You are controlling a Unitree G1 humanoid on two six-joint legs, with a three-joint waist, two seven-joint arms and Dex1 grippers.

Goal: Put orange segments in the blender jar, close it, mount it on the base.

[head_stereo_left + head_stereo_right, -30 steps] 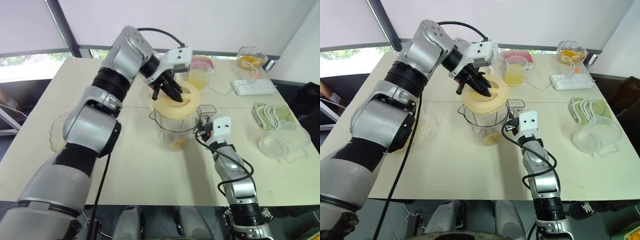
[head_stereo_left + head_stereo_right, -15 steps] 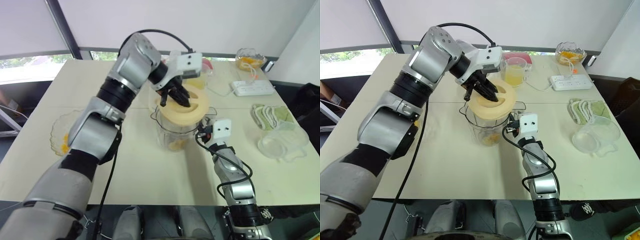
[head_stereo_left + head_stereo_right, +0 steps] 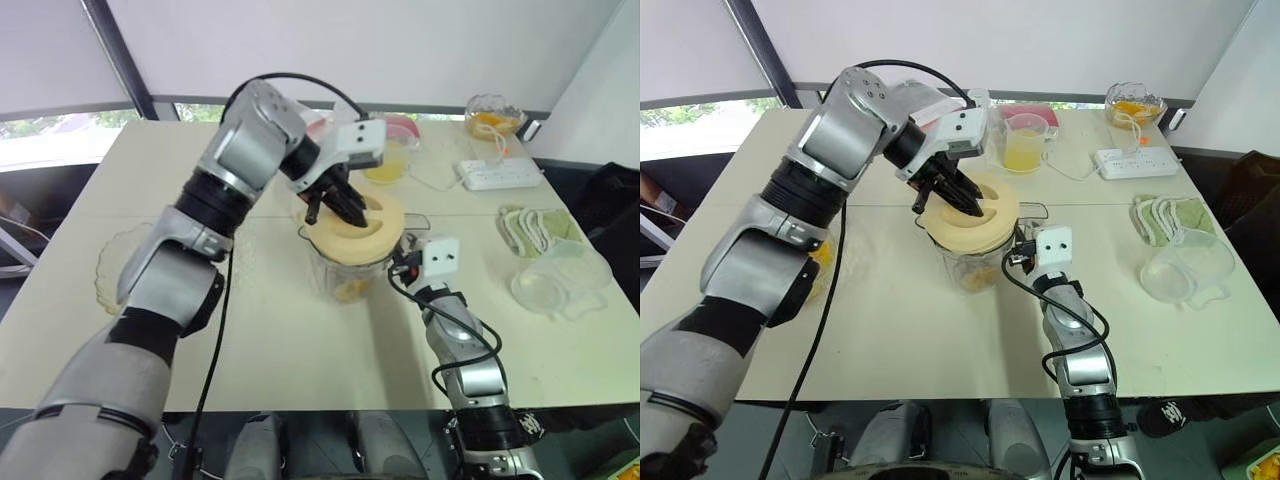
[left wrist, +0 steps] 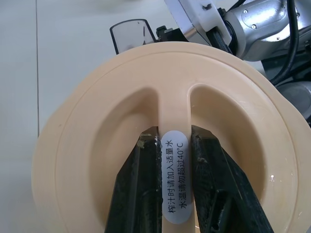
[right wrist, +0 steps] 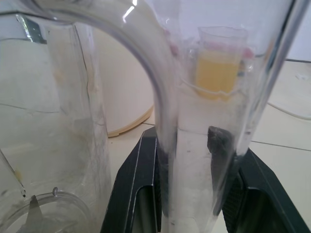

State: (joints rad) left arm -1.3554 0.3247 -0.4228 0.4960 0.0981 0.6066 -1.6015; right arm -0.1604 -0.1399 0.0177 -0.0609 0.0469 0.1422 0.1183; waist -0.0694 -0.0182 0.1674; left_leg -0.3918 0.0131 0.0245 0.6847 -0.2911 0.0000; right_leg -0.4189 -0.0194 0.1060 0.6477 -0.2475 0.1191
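The blender jar (image 3: 343,272) stands clear and upright at the table's middle, with orange segments (image 3: 977,278) at its bottom. My right gripper (image 5: 189,141) is shut on the jar's side handle (image 5: 194,116), and also shows from above (image 3: 405,262). My left gripper (image 4: 172,133) is shut on the raised middle ridge of the round cream lid (image 3: 368,232), holding it over the jar's mouth, slightly tilted. I cannot tell whether the lid is seated. The jar's spout (image 4: 132,35) pokes out past the lid's edge. The cream-white base (image 5: 127,92) stands just behind the jar.
A cup of yellow juice (image 3: 1023,148), a white power strip (image 3: 495,175) and a glass bowl of orange pieces (image 3: 487,115) stand at the far side. A green cloth (image 3: 535,232) and a clear container (image 3: 560,285) lie right. A scalloped glass bowl (image 3: 118,275) sits left.
My left gripper has brought the lid a little lower, closer onto the jar's mouth and less tilted. The right gripper has kept still on the handle.
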